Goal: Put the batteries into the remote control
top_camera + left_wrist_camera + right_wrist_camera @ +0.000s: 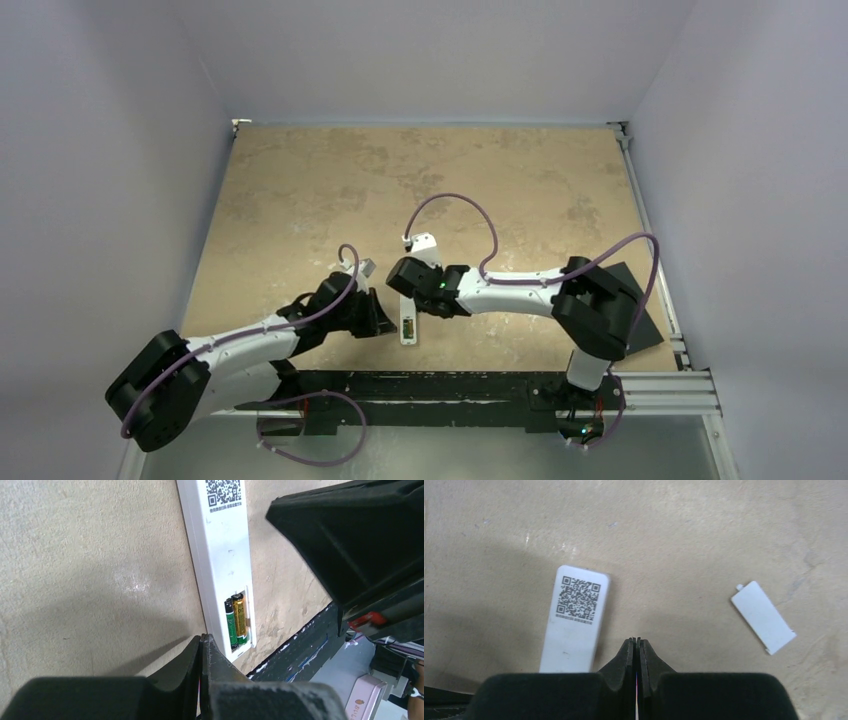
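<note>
Tan desk (674,530) holds the remote (220,555), batteries (236,620) seated; its loose cover (763,617) lies right of my right fingers (626,660), pressed together like my left fingers (192,665).

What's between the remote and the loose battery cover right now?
Right wrist view: only bare tabletop lies between the remote control and the battery cover. The shut right claw points into that gap.

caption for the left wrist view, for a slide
Remote control face down, two batteries side by side in its open recess, shut left gripper beside it.
</note>
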